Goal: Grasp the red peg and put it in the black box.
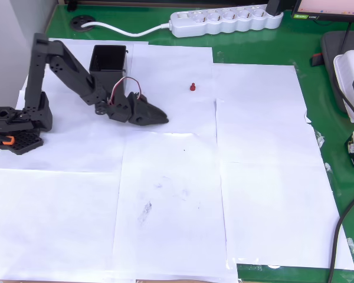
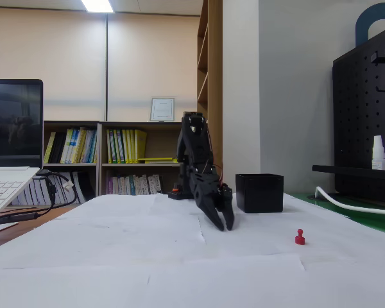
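Now hovering with gripper (image 1: 163,119) pinched closed on nothing, left of red peg (image 1: 192,87), near black box (image 1: 108,63).

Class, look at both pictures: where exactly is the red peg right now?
In the overhead view the red peg stands alone on the white paper, right of the hand and the black box; the fixed view also shows it right of both.

White paper sheets (image 1: 165,194) cover a green table (image 1: 318,71). A white power strip (image 1: 224,20) lies at the top edge — its white cord (image 1: 130,30) curls off to the left. In the fixed view, a laptop (image 2: 9,160) sits left, and bookshelves (image 2: 115,160) stand behind.
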